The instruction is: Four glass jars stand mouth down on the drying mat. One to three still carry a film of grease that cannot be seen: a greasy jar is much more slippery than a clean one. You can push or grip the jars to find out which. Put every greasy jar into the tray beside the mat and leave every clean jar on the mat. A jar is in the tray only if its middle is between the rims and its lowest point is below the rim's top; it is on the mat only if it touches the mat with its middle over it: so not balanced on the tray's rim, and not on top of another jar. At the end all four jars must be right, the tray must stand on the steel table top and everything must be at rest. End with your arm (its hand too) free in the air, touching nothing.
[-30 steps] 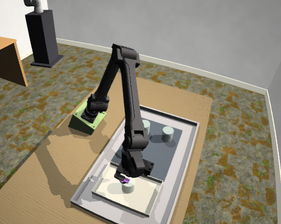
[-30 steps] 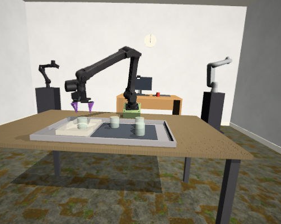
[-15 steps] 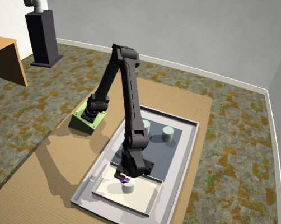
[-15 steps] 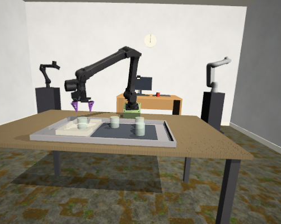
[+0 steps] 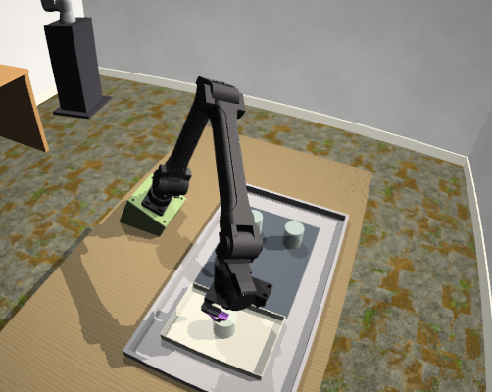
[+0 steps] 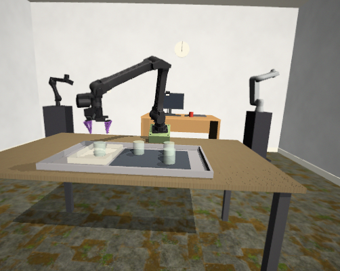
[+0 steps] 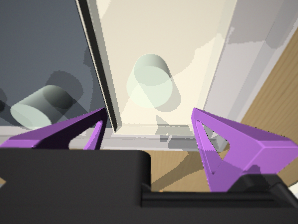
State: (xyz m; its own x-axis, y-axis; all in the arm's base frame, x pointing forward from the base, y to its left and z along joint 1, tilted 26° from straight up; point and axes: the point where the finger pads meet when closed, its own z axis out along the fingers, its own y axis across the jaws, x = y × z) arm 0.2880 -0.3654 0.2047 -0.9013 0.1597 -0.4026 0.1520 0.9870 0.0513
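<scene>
Purple fingers of the gripper (image 6: 98, 127) are spread to their full width with nothing between them, and the gripper hangs well above the cream tray (image 5: 260, 360), clear of every jar. In the top view the tray lies at the 6 o'clock end of the steel table top (image 5: 323, 274), a shallow rimmed grey sheet set on the wooden bench (image 5: 83, 314), with the dark drying mat (image 5: 289, 274) adjoining the tray toward 12 o'clock. One glass jar (image 5: 224, 327) stands inside the tray, between its rims, just below the gripper fingertips as seen from above; in the wrist view this jar (image 7: 151, 80) appears toward 12 o'clock of the gap between the fingers, on the tray's pale floor beside the dark rim that divides tray from mat. In the exterior view three further jars stand on the mat: one (image 6: 138, 148) near the tray-side edge, and two toward 3 o'clock of it, the nearer (image 6: 169, 156) partly overlapping the farther (image 6: 168, 145) along the line of sight. In the top view one of these jars (image 5: 294, 234) is fully visible at the far end of the mat, another (image 5: 257, 219) shows only partly behind the arm's forearm (image 5: 230, 167), and the third is hidden by the arm. In the wrist view a mat jar (image 7: 37, 106) appears at 9 o'clock, past the left fingertip. The arm's green base block (image 5: 147, 211) sits on the bench at 10 o'clock of the steel sheet.
</scene>
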